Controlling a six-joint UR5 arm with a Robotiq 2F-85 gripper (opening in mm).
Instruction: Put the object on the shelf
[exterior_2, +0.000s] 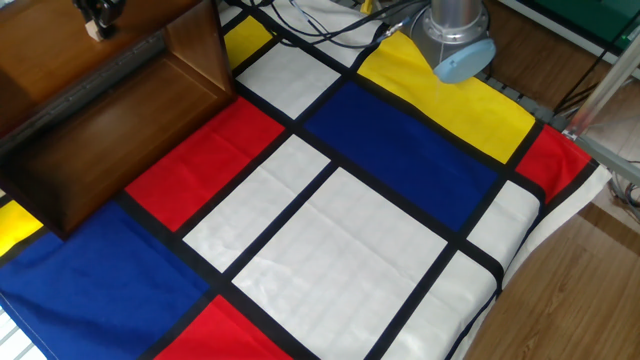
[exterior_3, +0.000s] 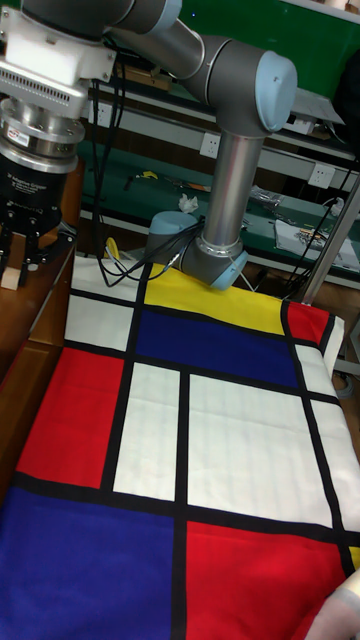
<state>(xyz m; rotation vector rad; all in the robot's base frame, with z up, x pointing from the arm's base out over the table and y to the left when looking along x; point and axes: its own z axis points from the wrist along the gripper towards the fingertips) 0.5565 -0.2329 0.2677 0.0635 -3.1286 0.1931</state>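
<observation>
At upper left, the dark shelf (exterior_2: 110, 120) stands on the colour-block tablecloth (exterior_2: 330, 240). Above its top board the gripper (exterior_3: 12, 268) pinches the tiny tan cube (exterior_3: 10, 277), fingers narrow.

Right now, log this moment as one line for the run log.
stage: placing | pincer: shut on cube, over shelf top | cube: between fingertips, contact with board unclear | shelf: far left | cloth: bare
</observation>
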